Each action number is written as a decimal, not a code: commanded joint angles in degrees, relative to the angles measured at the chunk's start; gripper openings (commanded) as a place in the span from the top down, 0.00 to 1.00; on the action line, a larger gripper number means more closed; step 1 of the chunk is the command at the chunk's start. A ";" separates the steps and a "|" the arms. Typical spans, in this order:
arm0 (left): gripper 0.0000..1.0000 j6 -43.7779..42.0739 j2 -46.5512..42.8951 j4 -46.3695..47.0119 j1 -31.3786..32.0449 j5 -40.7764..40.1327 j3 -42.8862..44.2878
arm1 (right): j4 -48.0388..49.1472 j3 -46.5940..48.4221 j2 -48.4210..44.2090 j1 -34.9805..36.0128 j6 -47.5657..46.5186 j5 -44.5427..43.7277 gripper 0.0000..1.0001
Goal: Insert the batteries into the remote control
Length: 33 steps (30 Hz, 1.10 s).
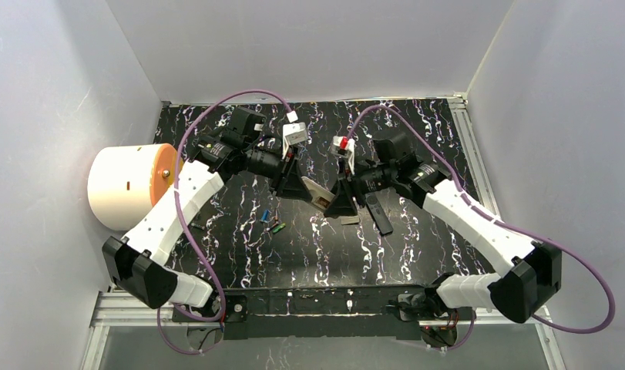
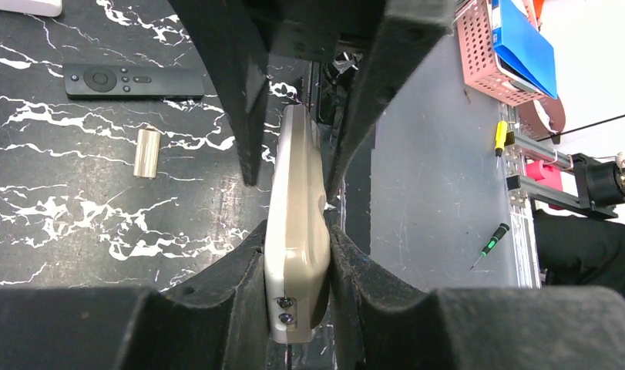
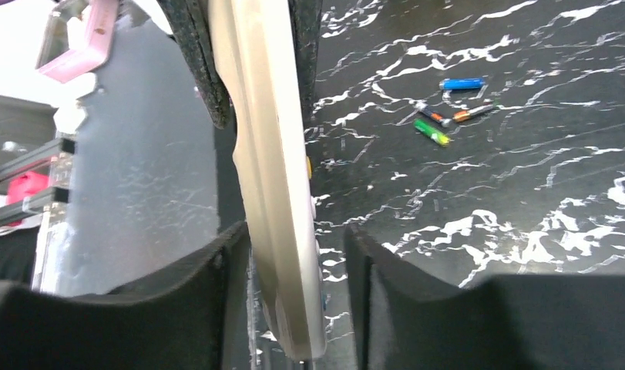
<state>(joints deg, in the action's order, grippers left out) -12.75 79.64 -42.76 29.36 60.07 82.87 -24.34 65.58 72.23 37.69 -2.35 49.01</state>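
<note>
A beige remote control (image 1: 317, 193) is held edge-up above the middle of the table, between my two grippers. My left gripper (image 1: 294, 185) is shut on one end of it; both pads press its sides in the left wrist view (image 2: 295, 239). My right gripper (image 1: 340, 199) straddles the other end, jaws open. In the right wrist view (image 3: 297, 239) the remote (image 3: 274, 177) lies against the left finger, with a gap to the right finger (image 3: 371, 262). The batteries lie loose on the table: one blue (image 3: 462, 83), one green (image 3: 432, 132), two dark (image 3: 432, 116) and orange.
A black remote (image 1: 379, 213) lies right of centre, also in the left wrist view (image 2: 132, 79). A small beige cover piece (image 2: 146, 153) lies beside it. A white and orange drum (image 1: 128, 185) stands at the left wall.
</note>
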 commanded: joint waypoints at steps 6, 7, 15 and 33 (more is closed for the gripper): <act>0.79 3.00 -5.23 3.95 -0.97 2.61 -1.54 | 1.13 5.59 2.67 0.31 0.07 10.57 0.83; 0.68 4.92 -5.54 4.92 -1.24 2.60 -1.63 | 2.70 5.54 2.45 0.32 1.36 11.06 0.85; 0.30 34.22 -10.16 34.55 -1.59 -4.31 -10.30 | 48.98 -8.96 -4.43 0.30 36.16 5.68 0.91; 0.32 57.19 -16.11 63.56 -1.59 -17.72 -18.37 | 60.78 -6.11 -1.89 0.26 49.84 4.16 0.89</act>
<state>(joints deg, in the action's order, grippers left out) 41.67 65.39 15.46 28.18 43.48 65.01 29.36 56.40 69.80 37.80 43.68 53.95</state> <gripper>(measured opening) 0.763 0.342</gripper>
